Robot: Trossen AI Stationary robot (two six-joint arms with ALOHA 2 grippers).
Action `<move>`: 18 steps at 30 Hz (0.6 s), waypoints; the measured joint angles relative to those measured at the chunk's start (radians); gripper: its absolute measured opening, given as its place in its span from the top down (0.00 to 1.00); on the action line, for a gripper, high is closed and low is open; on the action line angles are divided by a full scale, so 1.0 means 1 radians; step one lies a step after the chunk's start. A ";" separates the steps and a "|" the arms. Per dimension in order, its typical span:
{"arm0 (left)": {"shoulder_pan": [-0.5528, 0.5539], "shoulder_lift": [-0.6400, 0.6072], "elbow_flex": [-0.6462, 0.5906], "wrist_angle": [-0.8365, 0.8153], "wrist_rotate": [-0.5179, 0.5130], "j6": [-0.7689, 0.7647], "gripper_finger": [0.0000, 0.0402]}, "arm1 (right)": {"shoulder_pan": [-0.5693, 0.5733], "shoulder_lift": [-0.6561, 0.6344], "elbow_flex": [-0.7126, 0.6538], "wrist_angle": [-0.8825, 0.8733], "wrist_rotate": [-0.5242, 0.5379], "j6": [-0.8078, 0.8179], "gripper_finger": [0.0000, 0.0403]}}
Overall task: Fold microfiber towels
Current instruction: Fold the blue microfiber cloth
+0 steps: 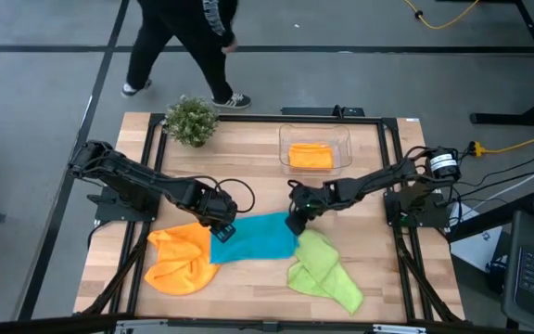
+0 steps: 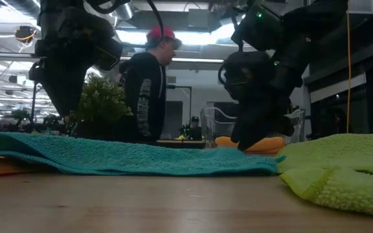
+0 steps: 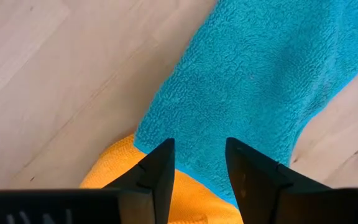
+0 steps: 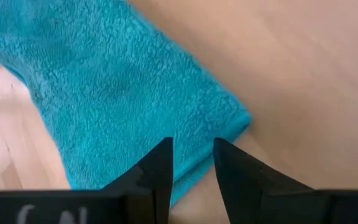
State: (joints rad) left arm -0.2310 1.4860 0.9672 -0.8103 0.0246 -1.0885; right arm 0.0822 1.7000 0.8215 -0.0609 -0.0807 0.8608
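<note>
Hovering parted, both grippers' fingers (image 3: 160, 171) (image 4: 160, 168) — empty — over fuzzy teal towel (image 1: 253, 237), crumpled orange (image 1: 182, 258), lime (image 1: 323, 269) beside.

Two black jointed arms (image 1: 137, 181) (looped cables), tapered dark tool fingers (image 3: 157, 177).

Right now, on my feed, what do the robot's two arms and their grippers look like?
Both are dark, near-black jointed arms with black cables looping along them. The left gripper and right gripper each end in two flat, wedge-shaped black fingers. The right arm carries a small green indicator light, and pale lettering marks each wrist body.
</note>
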 joint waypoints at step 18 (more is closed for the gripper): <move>0.000 0.000 0.000 0.000 -0.008 0.000 0.66 | 0.006 0.016 0.001 0.035 0.004 -0.009 0.71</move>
State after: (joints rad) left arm -0.2310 1.4860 0.9672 -0.8104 0.0170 -1.0882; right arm 0.0880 1.7161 0.8223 -0.0257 -0.0765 0.8521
